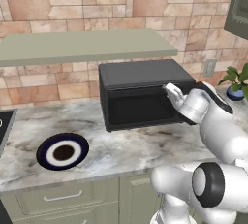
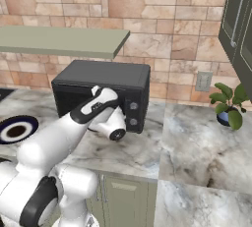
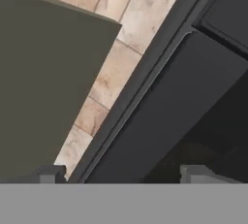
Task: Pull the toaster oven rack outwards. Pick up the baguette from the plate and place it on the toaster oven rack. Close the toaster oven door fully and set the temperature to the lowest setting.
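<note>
We see the toaster oven (image 1: 145, 92) standing on the marble table (image 1: 126, 148) against the brick wall, under a grey-green shelf (image 1: 82, 46). The toaster oven door (image 1: 140, 107) stands upright and looks closed. The gripper (image 1: 170, 91) sits at the oven's upper right front, close to the door's top edge; from the right base view the hand (image 2: 98, 96) is at the same spot, left of the knob panel (image 2: 133, 113). In the hand view the two fingertips (image 3: 51, 173) stand well apart with the door's top edge running between them, so the jaws are wide open and hold nothing, though whether they touch the door we cannot quite tell. The plate (image 1: 63, 151) lies on the table well to the left of the oven, with nothing on it. A potted plant (image 2: 227, 104) stands far right.
</note>
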Controlling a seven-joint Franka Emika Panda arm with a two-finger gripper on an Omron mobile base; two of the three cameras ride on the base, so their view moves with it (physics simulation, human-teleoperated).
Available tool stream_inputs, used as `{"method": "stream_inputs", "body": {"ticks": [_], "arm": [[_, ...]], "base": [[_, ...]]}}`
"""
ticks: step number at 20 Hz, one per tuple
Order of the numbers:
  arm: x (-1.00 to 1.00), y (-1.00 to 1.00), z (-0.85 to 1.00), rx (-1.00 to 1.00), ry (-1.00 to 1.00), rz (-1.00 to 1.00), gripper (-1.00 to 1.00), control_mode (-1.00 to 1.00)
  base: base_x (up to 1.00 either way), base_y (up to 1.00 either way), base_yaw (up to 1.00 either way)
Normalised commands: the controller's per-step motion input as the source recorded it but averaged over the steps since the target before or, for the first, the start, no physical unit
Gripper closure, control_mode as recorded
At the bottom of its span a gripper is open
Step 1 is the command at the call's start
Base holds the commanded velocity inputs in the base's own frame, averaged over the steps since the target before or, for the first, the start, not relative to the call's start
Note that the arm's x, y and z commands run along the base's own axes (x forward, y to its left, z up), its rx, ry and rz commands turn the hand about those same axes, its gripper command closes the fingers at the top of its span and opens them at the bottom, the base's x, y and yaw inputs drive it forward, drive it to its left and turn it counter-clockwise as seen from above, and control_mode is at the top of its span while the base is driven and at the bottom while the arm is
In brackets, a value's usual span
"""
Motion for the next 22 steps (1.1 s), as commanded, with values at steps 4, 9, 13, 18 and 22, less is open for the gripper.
{"method": "stream_inputs", "body": {"ticks": [4,9,13,18,22], "arm": [[-0.50,0.00,0.66,0.10,-0.07,-0.09,-1.00,-1.00],[-0.45,-0.03,0.76,0.06,0.00,-0.16,-1.00,-1.00],[-0.65,-0.19,0.81,0.00,0.01,-0.24,-1.00,-1.00],[-0.88,-0.39,0.71,0.00,0.11,-0.30,-1.00,-1.00],[-0.97,-0.48,0.61,0.00,0.26,-0.32,-1.00,-1.00]], "base": [[0.00,0.00,0.00],[0.00,0.00,0.00],[0.00,0.00,0.00],[0.00,0.00,0.00],[0.00,0.00,0.00]]}}
